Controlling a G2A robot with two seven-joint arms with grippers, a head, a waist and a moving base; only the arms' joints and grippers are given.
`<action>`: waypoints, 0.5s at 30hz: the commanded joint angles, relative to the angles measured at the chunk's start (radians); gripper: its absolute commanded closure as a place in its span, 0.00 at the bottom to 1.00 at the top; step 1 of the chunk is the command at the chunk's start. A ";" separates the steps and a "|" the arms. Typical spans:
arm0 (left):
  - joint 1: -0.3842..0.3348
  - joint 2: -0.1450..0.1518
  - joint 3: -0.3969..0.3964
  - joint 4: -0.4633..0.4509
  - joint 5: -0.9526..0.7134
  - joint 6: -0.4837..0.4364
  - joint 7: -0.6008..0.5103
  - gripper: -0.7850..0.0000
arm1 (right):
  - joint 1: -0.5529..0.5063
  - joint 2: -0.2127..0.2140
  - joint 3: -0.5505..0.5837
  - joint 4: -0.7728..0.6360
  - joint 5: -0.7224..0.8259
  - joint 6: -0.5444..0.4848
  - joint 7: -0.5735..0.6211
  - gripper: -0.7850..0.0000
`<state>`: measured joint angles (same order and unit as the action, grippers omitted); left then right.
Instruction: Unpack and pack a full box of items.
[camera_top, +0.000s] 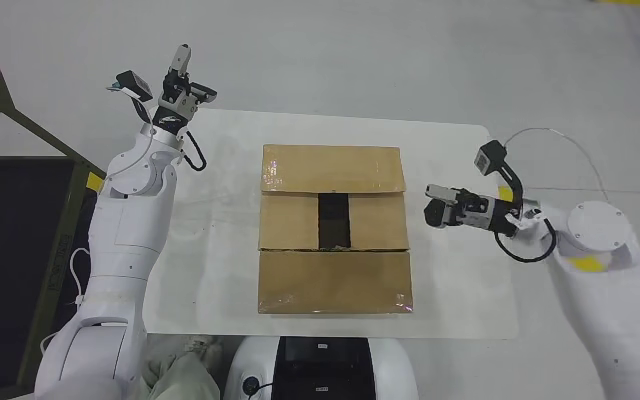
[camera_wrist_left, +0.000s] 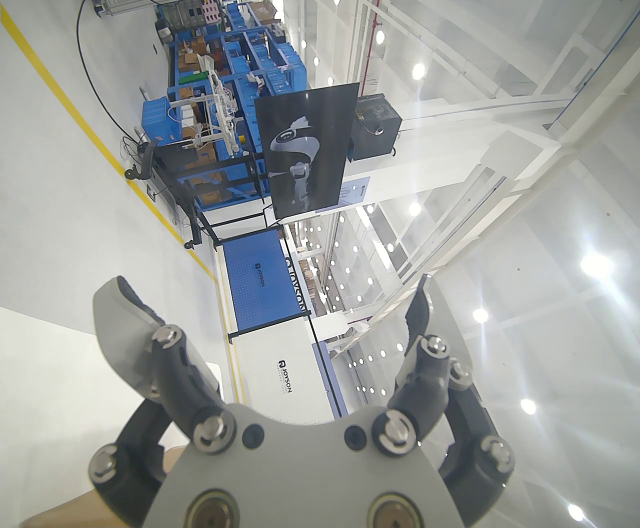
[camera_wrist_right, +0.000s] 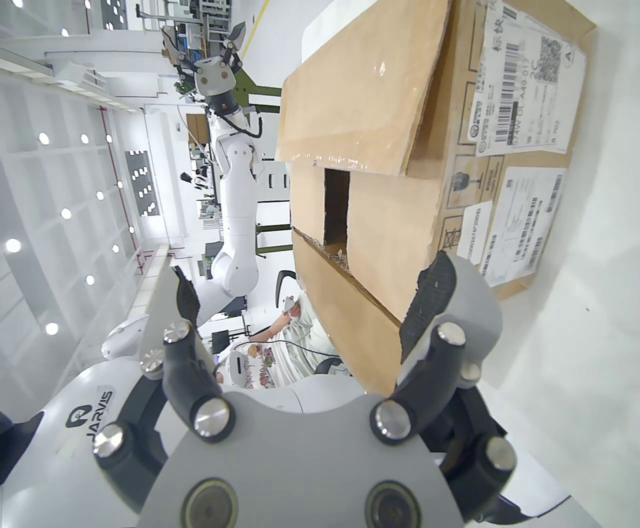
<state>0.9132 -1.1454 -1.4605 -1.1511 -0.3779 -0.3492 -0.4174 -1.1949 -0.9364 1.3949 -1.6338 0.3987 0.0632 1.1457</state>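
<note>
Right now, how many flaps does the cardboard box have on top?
4. The far flap is folded inward and the near flap is opened outward; the left flap and the right flap lie over the middle, a dark gap between them.

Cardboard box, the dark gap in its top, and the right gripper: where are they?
cardboard box (camera_top: 335, 282), top view, on the flap nearest the robot.
dark gap (camera_top: 335, 220), top view, middle of the opening between the inner flaps.
right gripper (camera_wrist_right: 307, 270), right wrist view, midway between its open fingertips.
</note>
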 joint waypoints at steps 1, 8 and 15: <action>0.000 0.000 0.000 0.000 0.000 0.000 0.000 0.00 | 0.020 -0.005 -0.021 0.042 0.030 -0.008 0.001 0.00; 0.000 0.000 0.000 0.000 0.000 0.000 0.000 0.00 | 0.095 -0.026 -0.099 0.165 0.114 -0.036 0.009 0.00; 0.000 0.000 0.000 0.000 0.000 0.000 0.000 0.00 | 0.165 -0.045 -0.166 0.252 0.146 -0.051 0.008 0.00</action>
<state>0.9132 -1.1454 -1.4605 -1.1511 -0.3779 -0.3492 -0.4174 -1.0382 -0.9794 1.2364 -1.3899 0.5423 0.0135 1.1536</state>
